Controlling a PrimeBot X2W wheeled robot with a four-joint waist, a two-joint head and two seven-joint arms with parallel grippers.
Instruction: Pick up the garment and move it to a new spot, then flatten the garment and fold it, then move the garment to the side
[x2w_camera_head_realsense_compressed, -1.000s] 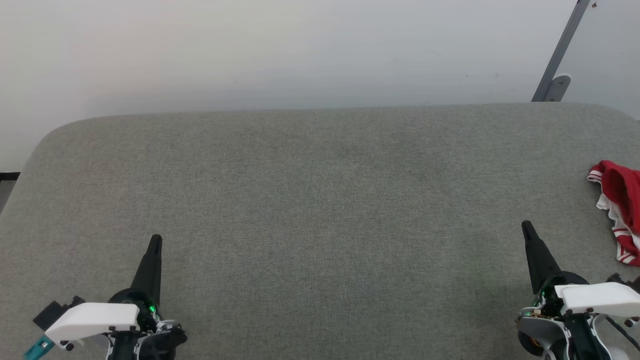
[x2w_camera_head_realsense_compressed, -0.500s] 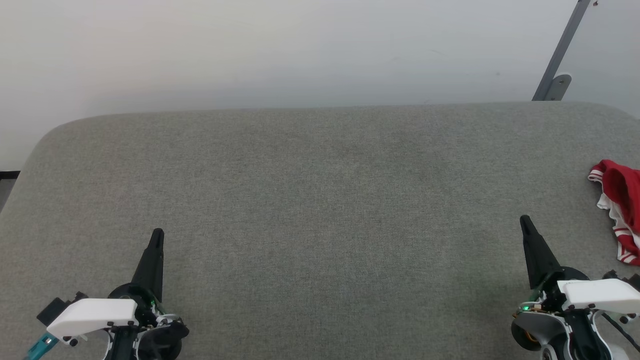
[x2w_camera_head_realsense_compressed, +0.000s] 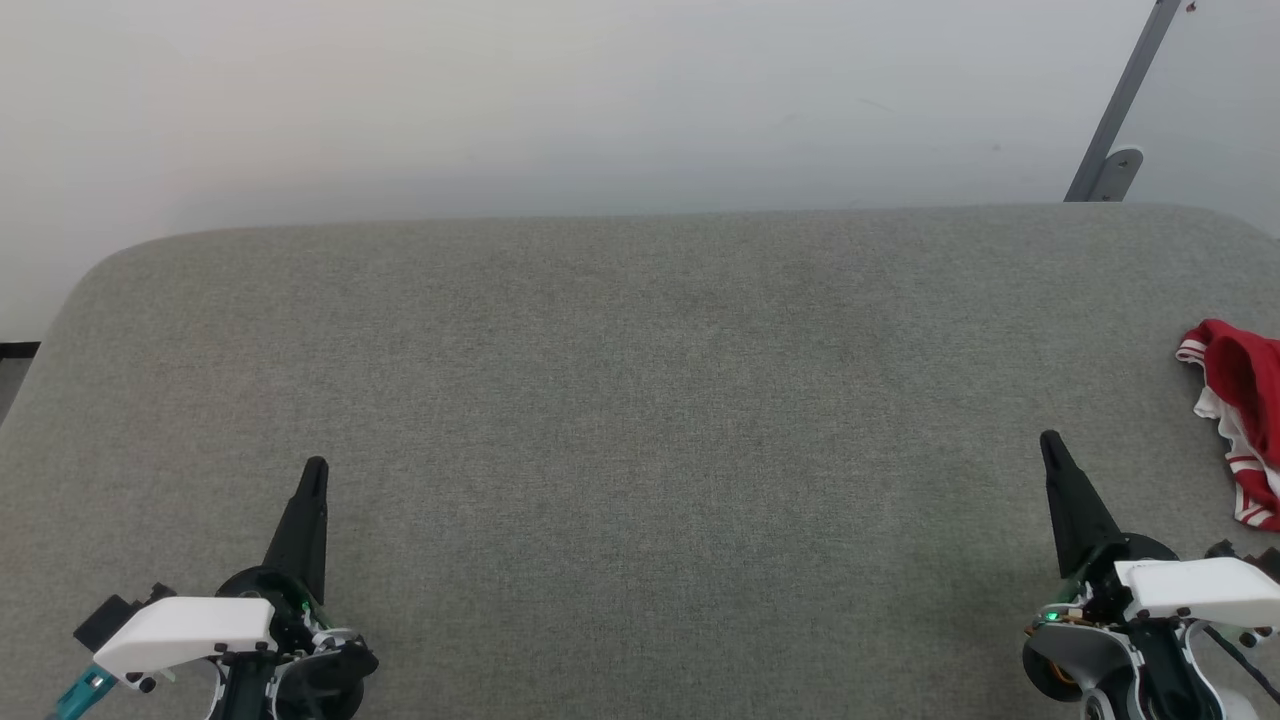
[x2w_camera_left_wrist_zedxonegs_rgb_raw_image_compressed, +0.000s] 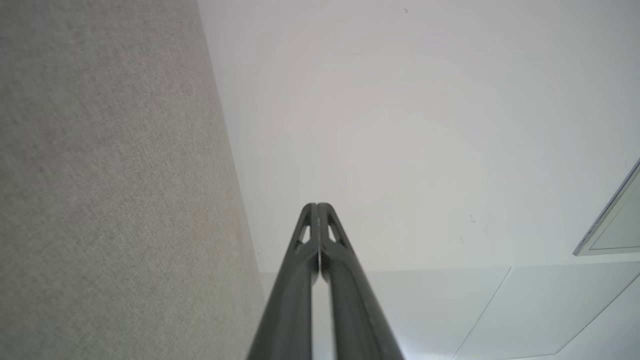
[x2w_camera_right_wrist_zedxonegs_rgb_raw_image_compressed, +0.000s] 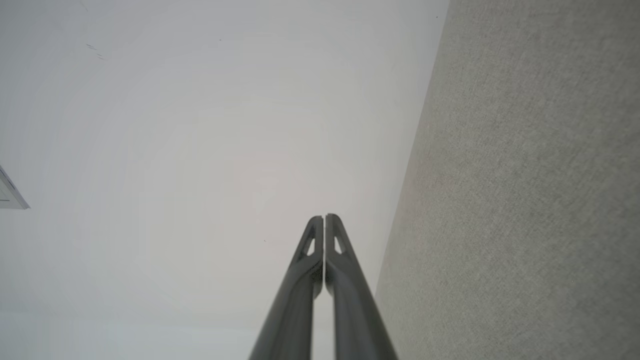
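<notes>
- On the far right side of the grey bench (x2w_camera_head_realsense_compressed: 640, 380) lies the garment (x2w_camera_head_realsense_compressed: 1240, 390). It is a bunched red heap with white and striped bits, partly cut off by the edge of the head view.
- Low on the left, the left gripper (x2w_camera_head_realsense_compressed: 314, 470) points away from the robot and tilts a little to the right. Its two dark fingers (x2w_camera_left_wrist_zedxonegs_rgb_raw_image_compressed: 295, 290) are pressed together and hold nothing.
- Low on the right, the right gripper (x2w_camera_head_realsense_compressed: 1049, 442) points away too and leans a little to the left. Its fingers (x2w_camera_right_wrist_zedxonegs_rgb_raw_image_compressed: 350, 300) are also pressed together, with nothing between them.
- Both grippers sit over the bench, well apart from each other.
- The right gripper is near the garment but not touching it.
- A pale wall (x2w_camera_head_realsense_compressed: 600, 100) stands behind the bench.
</notes>
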